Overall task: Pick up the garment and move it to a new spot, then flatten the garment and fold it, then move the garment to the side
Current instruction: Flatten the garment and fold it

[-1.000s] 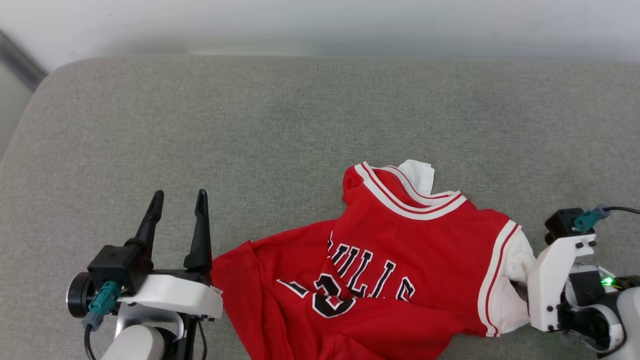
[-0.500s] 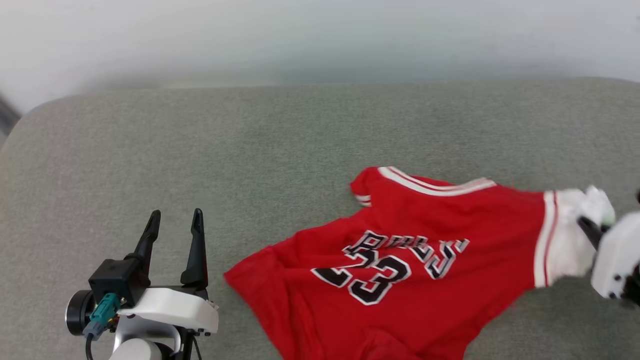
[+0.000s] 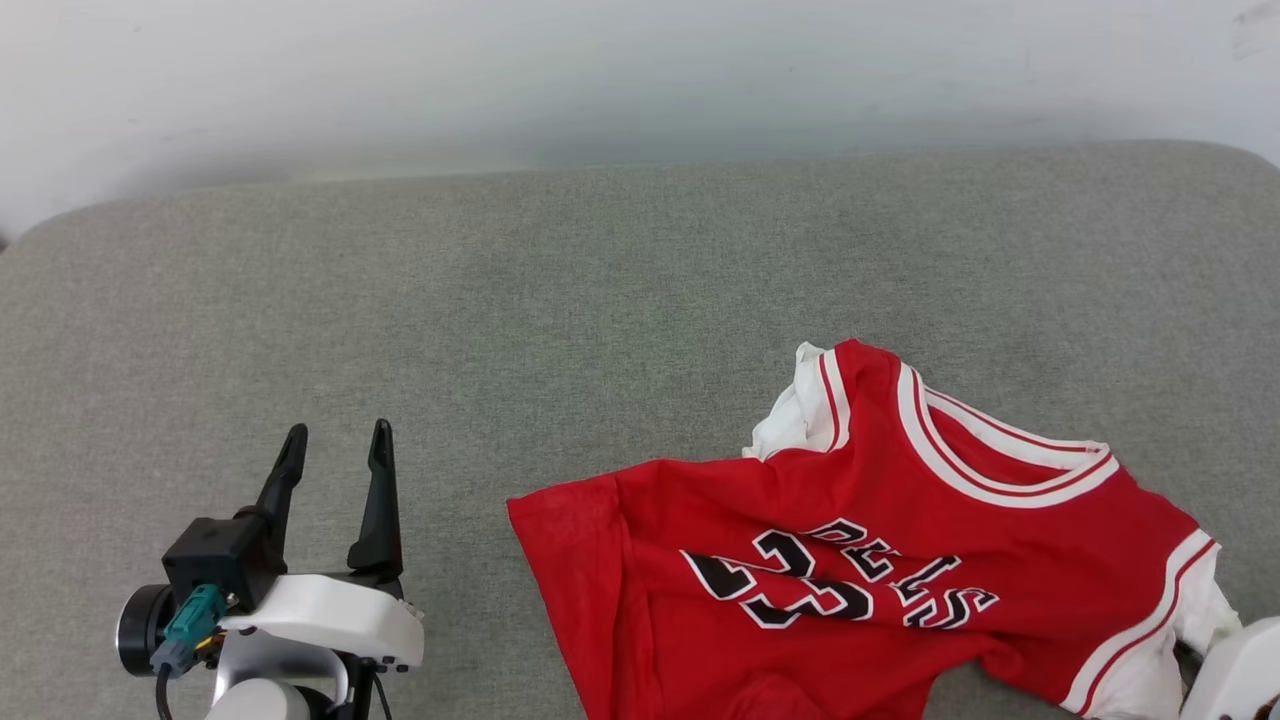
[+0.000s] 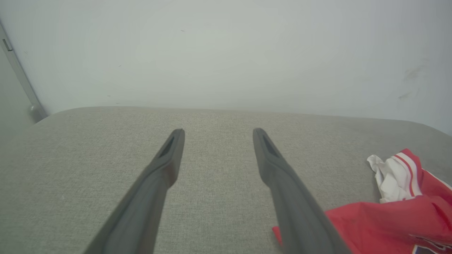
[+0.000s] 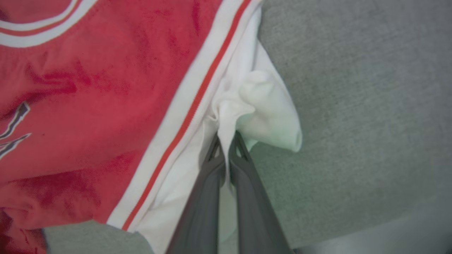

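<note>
The red basketball jersey point(image 3: 850, 580) lies rumpled on the right front part of the grey cushion point(image 3: 600, 320), face up. Its black, white-outlined "23" and lettering are creased. Its striped collar points toward the cushion's back right, and its hem trails off the cushion's front edge. One white sleeve point(image 3: 795, 420) is bunched toward the cushion's middle.

At the cushion's right front corner, the right claw point(image 5: 226, 141) is clenched, its two dark fingers pinching a fold of the other white sleeve point(image 5: 261, 106) just beside the red-and-white armhole trim.

Over the cushion's left front part, the left claw point(image 3: 338, 430) is released and holds nothing, its fingers spread apart and pointing at the cushion's back edge, where a pale wall point(image 3: 600, 80) rises.
</note>
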